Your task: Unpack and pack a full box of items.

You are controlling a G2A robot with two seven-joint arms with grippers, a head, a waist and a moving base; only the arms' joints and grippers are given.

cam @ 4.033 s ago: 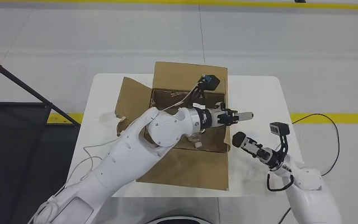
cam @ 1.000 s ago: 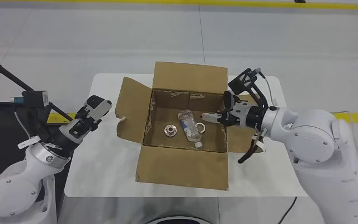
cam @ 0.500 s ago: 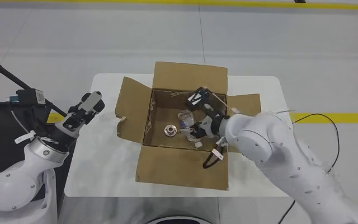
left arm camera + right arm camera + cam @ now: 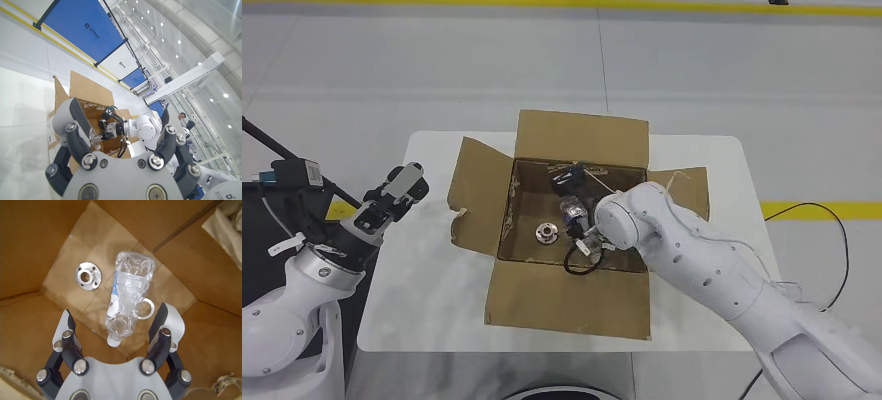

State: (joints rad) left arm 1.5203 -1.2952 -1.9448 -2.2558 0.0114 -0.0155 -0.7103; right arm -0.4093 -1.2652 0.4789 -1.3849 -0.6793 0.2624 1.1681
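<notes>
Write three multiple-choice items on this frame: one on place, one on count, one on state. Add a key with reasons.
1. Where is the crushed clear plastic bottle?
A) upright on a flap
B) lying on the floor of the open brown cardboard box
C) lifted clear of the box

2. How many silver metal parts lie in the box?
A) one
B) two
C) four

3. What state is the right gripper in?
A) open, above the bottle
B) shut on the bottle
C) shut on a metal part

Key:
1 B, the bottle lies on its side on the box floor.
2 B, there are a round silver metal flange and a flat silver metal ring.
3 A, the fingers stand apart on either side of the bottle's cap end and hold nothing.
</notes>
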